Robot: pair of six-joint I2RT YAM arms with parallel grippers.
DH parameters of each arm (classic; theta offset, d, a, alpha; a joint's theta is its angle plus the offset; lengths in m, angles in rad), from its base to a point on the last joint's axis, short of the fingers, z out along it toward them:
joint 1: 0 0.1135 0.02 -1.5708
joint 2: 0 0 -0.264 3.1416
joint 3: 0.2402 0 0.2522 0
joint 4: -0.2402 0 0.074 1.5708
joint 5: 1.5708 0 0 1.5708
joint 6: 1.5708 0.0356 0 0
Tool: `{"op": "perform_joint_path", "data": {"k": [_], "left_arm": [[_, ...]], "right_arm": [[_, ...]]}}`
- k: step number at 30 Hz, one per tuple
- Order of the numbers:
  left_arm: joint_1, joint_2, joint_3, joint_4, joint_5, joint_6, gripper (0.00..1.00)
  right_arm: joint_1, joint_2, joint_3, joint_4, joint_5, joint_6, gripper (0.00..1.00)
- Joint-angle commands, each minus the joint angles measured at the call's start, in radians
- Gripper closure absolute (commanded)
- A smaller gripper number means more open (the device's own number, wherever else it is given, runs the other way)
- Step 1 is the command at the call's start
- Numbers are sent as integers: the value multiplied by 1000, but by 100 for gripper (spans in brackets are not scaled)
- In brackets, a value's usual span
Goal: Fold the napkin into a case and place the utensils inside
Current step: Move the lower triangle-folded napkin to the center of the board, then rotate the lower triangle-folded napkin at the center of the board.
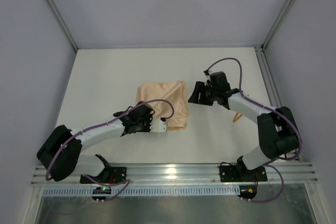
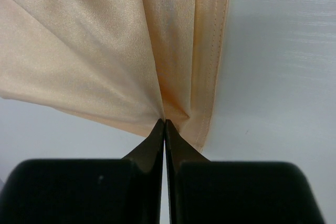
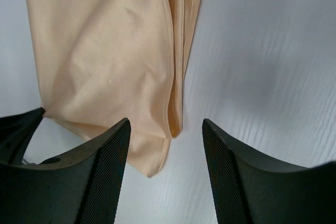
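The peach-orange napkin (image 1: 164, 102) lies folded and rumpled at the table's middle. My left gripper (image 1: 167, 126) is shut on its near left corner; in the left wrist view the closed tips (image 2: 165, 121) pinch a gathered fold of the napkin (image 2: 100, 51). My right gripper (image 1: 195, 94) is open just right of the cloth's far right edge. In the right wrist view its gripper (image 3: 166, 124) hangs over a layered corner of the napkin (image 3: 105, 61) without touching it. A thin orange utensil (image 1: 236, 116) shows beside the right arm, mostly hidden by it.
White table (image 1: 105, 77) with grey walls on three sides and metal posts at the back corners. An aluminium rail (image 1: 173, 174) runs along the near edge, carrying both arm bases.
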Motion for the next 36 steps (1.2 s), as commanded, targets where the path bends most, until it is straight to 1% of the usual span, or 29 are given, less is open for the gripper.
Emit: {"op": "perform_joint_path", "data": {"k": [1, 5, 10, 13, 14, 16, 20, 21, 23, 27, 28, 30, 32, 36], "left_arm": [[5, -19, -4, -1, 28, 12, 100], [5, -20, 1, -3, 33, 3, 100], [5, -28, -1, -6, 28, -9, 100], [5, -37, -4, -10, 24, -15, 100], [3, -37, -7, -10, 22, -16, 100], [5, -42, -11, -9, 24, -16, 100], [5, -46, -16, -7, 16, -17, 100], [5, -48, -16, -6, 10, -17, 100], [11, -51, -8, 0, 1, -26, 100], [69, -60, 44, -35, 19, -64, 100], [72, -63, 64, -55, 21, -69, 100], [75, -74, 73, -68, 28, -84, 100], [75, -76, 69, -72, 24, -92, 100], [86, -76, 44, -59, 19, -100, 100]], "right_arm": [[42, -71, -107, 11, -9, -3, 39], [82, -57, -182, 82, 2, 43, 39], [85, 26, -161, 129, -7, 55, 39], [91, 52, -155, 134, -4, 58, 45], [97, 53, -155, 136, -4, 58, 50], [97, 60, -155, 134, 8, 61, 53], [99, 67, -146, 136, -18, 66, 76], [99, 66, -147, 134, -24, 66, 87], [99, 26, -155, 133, -35, 64, 96], [131, -101, -167, 70, -38, 46, 97], [152, -147, -175, 45, -41, 47, 97], [179, -184, -193, 45, -53, 64, 97], [222, -212, -237, 74, -67, 109, 97], [288, -200, -320, 169, -66, 184, 97]]}}
